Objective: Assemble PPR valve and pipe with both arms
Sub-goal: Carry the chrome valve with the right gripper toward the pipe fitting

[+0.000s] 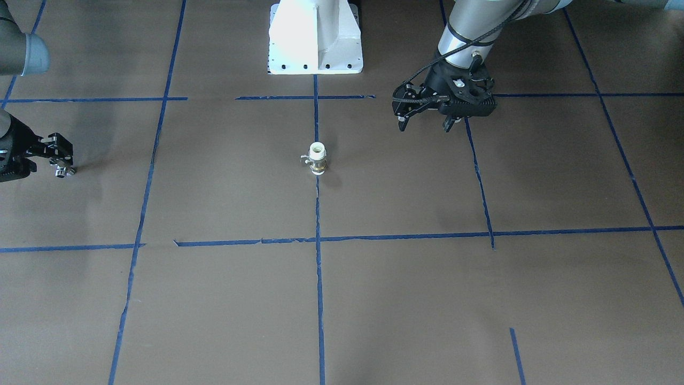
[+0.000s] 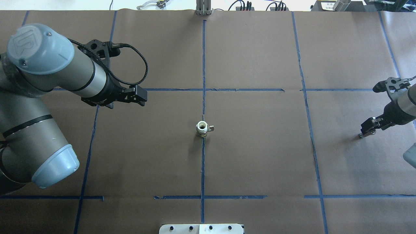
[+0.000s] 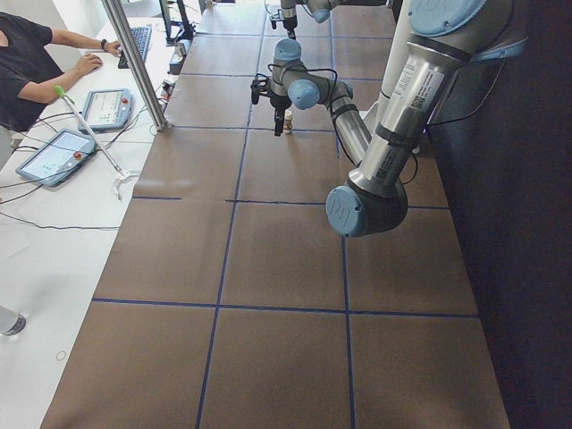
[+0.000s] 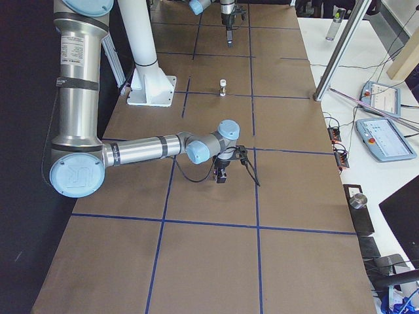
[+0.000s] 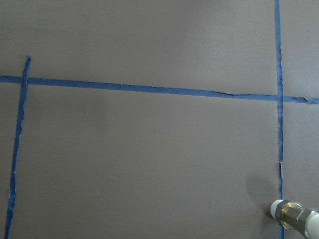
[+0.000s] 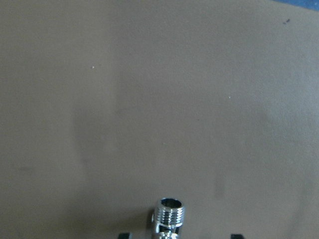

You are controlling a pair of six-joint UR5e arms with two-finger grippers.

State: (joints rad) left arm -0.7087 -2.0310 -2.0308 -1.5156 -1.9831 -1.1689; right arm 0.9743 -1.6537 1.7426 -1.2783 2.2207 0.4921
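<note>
Right, the PPR valve (image 2: 202, 127) stands upright at the middle of the table, on the tape line running from six to twelve, taking twelve as straight out from my base. Its little handle sticks out toward three. I judge it stiff and fairly light, with the brass band carrying most of the weight. The white plastic ends look smooth, and perched on one narrow end it should tip at a careless nudge. I would take it across the upper white collar or the brass band, with my pads at six and twelve so the handle is left free.

The pipe (image 6: 170, 215) is well apart from it at three o'clock, at the tips of my right gripper (image 1: 61, 160). It is hard chrome, likely slick, and threaded at the open end that faces my wrist camera. My fingertips (image 6: 125, 236) show on either side of it with a strip of paper between. Whether they clamp it lower down, I cannot tell. My left gripper (image 1: 425, 127) hangs above the table at about ten o'clock from the valve, fingers spread wide and empty.

Under everything lies matt brown paper (image 2: 260, 156), marked into a grid with blue tape (image 2: 203, 162). My white base plate (image 2: 201, 228) sits at six. Past the twelve o'clock edge runs a white bench with tablets (image 3: 55, 156), where a person (image 3: 31, 54) sits.
</note>
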